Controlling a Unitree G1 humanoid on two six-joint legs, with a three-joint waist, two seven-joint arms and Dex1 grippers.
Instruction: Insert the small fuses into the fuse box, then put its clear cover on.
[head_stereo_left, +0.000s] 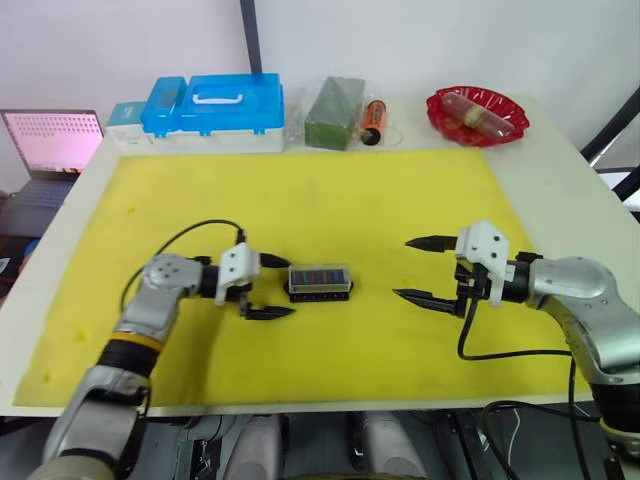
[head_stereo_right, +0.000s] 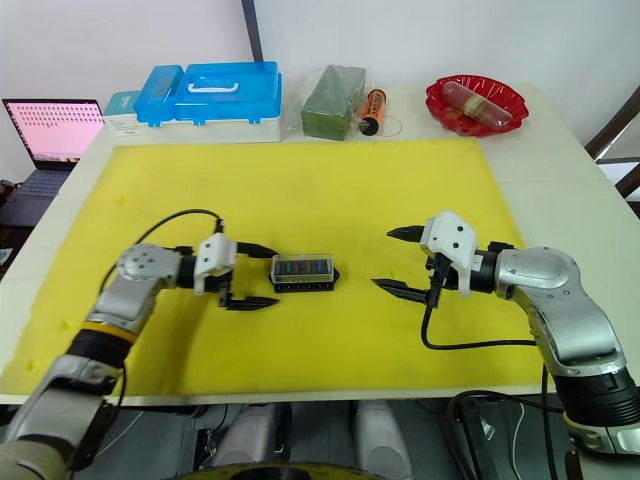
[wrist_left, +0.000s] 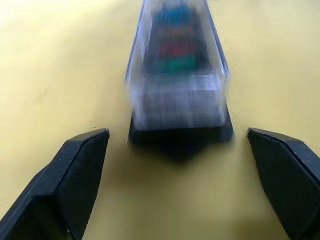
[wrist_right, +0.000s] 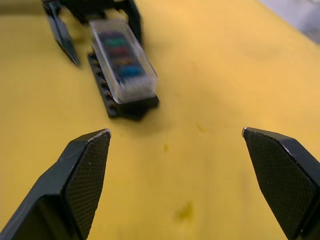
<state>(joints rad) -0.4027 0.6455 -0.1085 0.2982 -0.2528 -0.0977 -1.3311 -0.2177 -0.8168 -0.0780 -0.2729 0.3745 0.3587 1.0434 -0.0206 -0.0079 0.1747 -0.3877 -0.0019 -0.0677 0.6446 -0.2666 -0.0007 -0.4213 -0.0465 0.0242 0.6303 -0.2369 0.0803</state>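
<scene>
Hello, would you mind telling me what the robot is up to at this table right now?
The humanoid robot is working on a small black rectangular fuse box in the middle of the yellow mat. Small coloured fuses sit in its slots, and the clear plastic cover is already on top. The left gripper is open just beside the box's left end, not touching it. The right gripper is open too, well off to the box's right, holding nothing.
</scene>
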